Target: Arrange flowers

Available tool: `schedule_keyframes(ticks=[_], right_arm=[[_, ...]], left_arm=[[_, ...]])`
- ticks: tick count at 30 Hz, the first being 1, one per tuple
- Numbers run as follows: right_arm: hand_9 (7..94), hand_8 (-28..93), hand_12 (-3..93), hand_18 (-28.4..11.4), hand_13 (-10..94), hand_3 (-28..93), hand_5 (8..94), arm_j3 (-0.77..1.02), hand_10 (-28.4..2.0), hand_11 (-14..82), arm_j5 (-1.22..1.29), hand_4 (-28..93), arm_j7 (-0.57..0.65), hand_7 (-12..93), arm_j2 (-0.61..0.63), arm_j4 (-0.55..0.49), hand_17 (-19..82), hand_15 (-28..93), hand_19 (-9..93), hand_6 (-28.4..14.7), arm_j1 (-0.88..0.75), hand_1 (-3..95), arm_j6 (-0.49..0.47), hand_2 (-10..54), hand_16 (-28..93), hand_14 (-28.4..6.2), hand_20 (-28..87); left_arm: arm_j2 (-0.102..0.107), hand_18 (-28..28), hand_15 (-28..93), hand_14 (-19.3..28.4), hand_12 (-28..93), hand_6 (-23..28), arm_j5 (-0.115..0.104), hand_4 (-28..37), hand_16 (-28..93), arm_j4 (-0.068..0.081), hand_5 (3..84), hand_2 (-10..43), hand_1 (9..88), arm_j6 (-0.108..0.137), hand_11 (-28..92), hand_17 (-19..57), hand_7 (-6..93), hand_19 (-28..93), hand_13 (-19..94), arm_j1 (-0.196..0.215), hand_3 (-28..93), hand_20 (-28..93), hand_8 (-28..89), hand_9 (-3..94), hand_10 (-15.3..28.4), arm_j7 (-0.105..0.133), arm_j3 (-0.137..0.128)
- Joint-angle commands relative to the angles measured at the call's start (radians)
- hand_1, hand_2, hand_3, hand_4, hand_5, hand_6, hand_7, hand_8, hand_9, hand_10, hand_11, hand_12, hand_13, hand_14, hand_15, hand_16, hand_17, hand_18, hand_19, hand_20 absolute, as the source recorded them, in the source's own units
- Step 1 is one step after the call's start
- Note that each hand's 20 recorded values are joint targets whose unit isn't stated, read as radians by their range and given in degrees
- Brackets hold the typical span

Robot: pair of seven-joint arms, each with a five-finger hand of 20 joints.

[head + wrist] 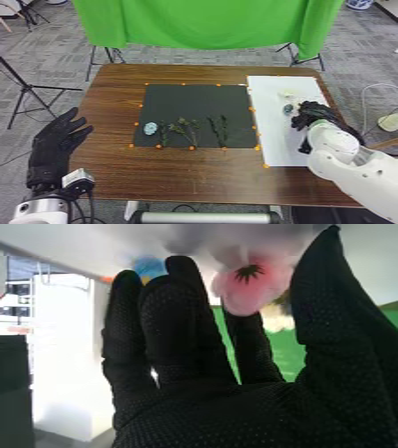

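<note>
My right hand (314, 114) over the white sheet (277, 145), fingers spread.
In the wrist view its fingers stand straight, thumb apart, a pink flower (252, 284) between; I can't tell if they touch it. Farther left, leafy stems (185, 130) lie on the black mat (191, 100), beside a pale blue oval piece (150, 128). My left hand (59, 137) is spread by the table's left edge.

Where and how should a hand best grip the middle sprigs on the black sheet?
Probably by the thin stems at the near end, pinched from above: the sprigs lie on the sheet, their bushier tops pointing away from the robot.
</note>
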Motion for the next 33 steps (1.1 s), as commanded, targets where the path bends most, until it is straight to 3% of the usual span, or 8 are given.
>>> schedule_keyframes(ticks=[1,6,7,12,14,16,26,33], right_arm=[[60.1,-15,13.3,-23.1,64,88,48.4,-0.04,-16.1,27.8,-0.018,-28,0.004,19,-0.011,0.001,20,85,85,0.5,0.017,34.1,0.002,-9.5,8,-11.8,13],[67.4,-16,13.2,-22.7,67,88,57.3,-0.132,-13.3,26.6,-0.056,-28,0.006,21,0.007,0.014,22,83,85,2.4,0.065,37.5,0.108,-9.5,10,-10.4,13],[71.4,-16,14.0,-22.1,69,88,62.5,-0.156,-12.8,25.9,-0.06,-28,0.007,21,0.013,0.013,23,82,85,2.8,0.079,39.6,0.129,-9.5,11,-9.6,13],[85.4,-4,28.5,-21.0,73,80,75.4,-0.24,-8.5,13.2,-0.084,-28,0.016,25,0.026,0.02,26,80,87,2.3,0.128,49.2,0.214,-9.5,14,-7.4,12],[91.1,-2,33.1,-20.4,75,80,79.9,-0.241,-6.9,12.8,-0.097,-28,0.013,28,0.023,0.023,28,80,88,2.9,0.13,52.2,0.229,-9.5,15,-6.2,12],[92.4,-2,34.4,-20.2,76,80,81.4,-0.208,-6.6,13.2,-0.104,-28,0.009,27,0.017,0.018,29,80,89,2.8,0.111,53.0,0.227,-9.5,15,-5.8,12],[93.7,0,34.4,-20.8,78,81,84.3,-0.095,-6.8,15.5,-0.124,-28,-0.063,25,-0.031,-0.068,31,79,90,1.7,0.111,54.1,0.22,-9.5,16,-5.1,12],[93.7,1,34.5,-20.9,78,81,84.7,-0.159,-6.8,15.7,-0.091,-28,-0.155,24,-0.22,-0.065,31,78,90,1.4,0.251,54.2,0.181,-9.5,17,-5.1,11]], left_arm=[[-0.008,22.9,48,25.1,8,9.1,0.005,-24.2,-10,0.001,36.7,9.5,24.6,-0.009,27,-9.6,17.0,58,26,0.012,81,-3,-12,33.8,18.4,-0.002,0.002],[-0.015,22.9,48,25.0,8,9.1,0.012,-24.3,-10,0.003,36.7,9.6,24.6,-0.014,27,-9.6,17.0,58,26,0.002,81,-3,-12,33.9,18.3,-0.019,0.001],[-0.016,22.9,48,25.0,8,9.1,0.01,-24.3,-10,0.004,36.7,9.6,24.5,-0.017,27,-9.6,17.0,58,26,0.003,81,-3,-12,33.9,18.3,-0.016,0.001],[-0.016,22.9,48,25.1,8,9.1,0.01,-24.5,-10,0.004,36.7,9.6,24.4,-0.016,27,-9.6,17.0,58,26,0.006,81,-3,-12,34.0,18.5,-0.017,-0.002],[-0.017,22.9,48,25.0,8,9.1,0.012,-24.5,-10,0.004,36.7,9.6,24.4,-0.017,27,-9.6,17.0,58,26,0.006,81,-3,-12,34.0,18.6,-0.02,-0.003],[-0.018,22.9,48,25.0,8,9.1,0.012,-24.6,-10,0.001,36.7,9.7,24.4,-0.013,27,-9.6,17.0,58,26,0.002,81,-3,-12,34.0,18.6,-0.025,-0.005],[-0.008,22.9,48,25.0,8,9.1,0.003,-24.6,-10,-0.011,36.8,9.8,24.3,0.002,27,-9.6,17.0,58,26,0.033,81,-3,-12,34.1,18.5,0.0,-0.023],[-0.014,22.9,48,25.0,8,9.0,-0.003,-24.6,-10,-0.018,36.8,9.7,24.4,0.013,27,-9.6,17.1,58,26,0.054,81,-3,-12,34.2,18.4,0.008,-0.045]])
